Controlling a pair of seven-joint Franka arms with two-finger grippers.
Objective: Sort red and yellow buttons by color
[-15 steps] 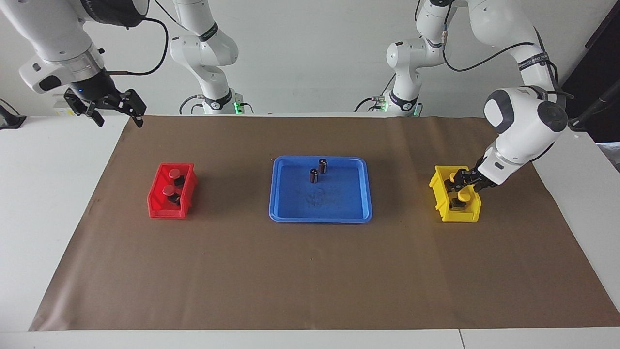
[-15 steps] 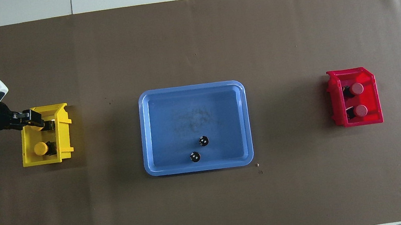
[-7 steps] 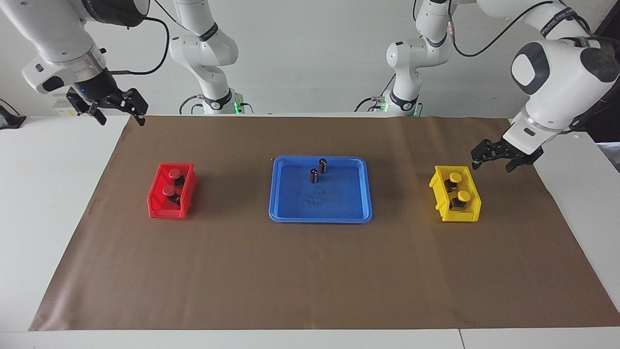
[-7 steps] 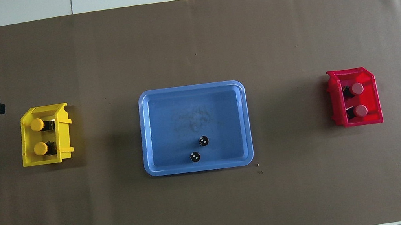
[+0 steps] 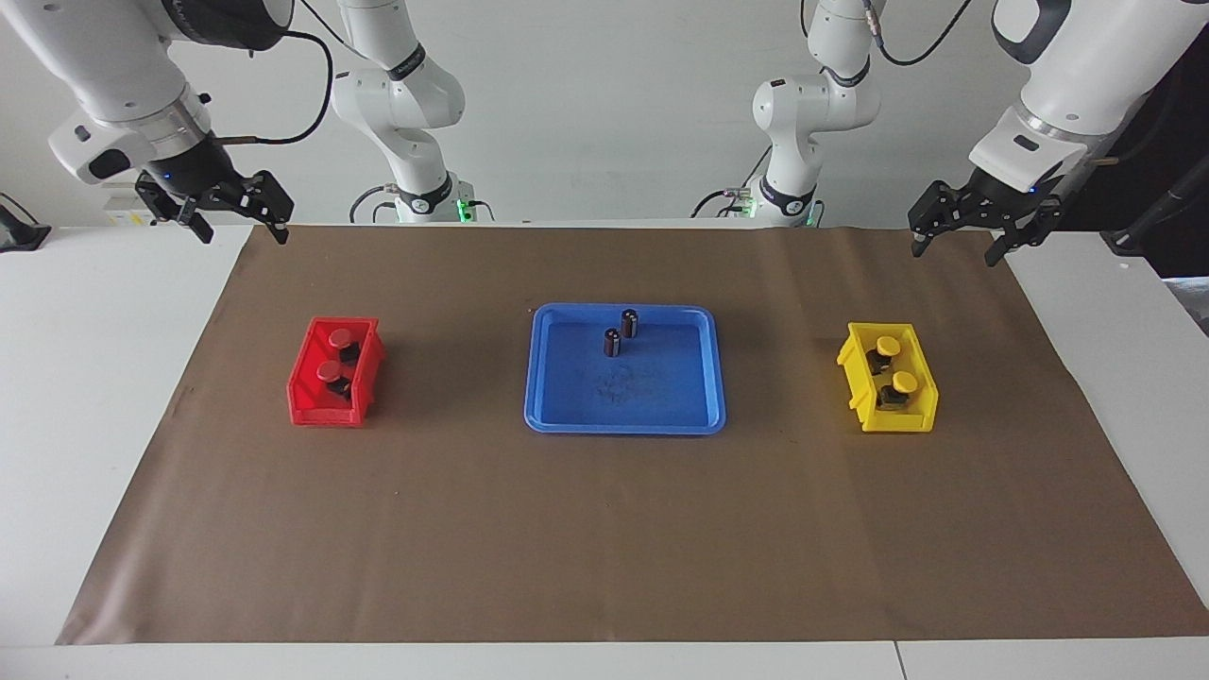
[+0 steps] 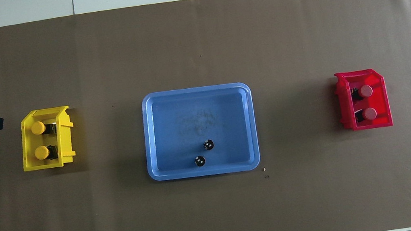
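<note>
Red buttons (image 5: 332, 353) sit in red bin (image 5: 304, 397), yellow buttons (image 5: 894, 364) in yellow bin (image 5: 855, 364); left hand (image 5: 973, 227) and right hand (image 5: 219, 210) hang released, empty, above tabletop corners.

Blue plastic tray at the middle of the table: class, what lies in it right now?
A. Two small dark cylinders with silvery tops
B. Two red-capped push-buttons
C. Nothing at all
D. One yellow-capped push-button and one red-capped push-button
A: the blue plastic tray holds only two small dark cylinders with silvery tops, standing upright near its edge closest to the robots.
</note>
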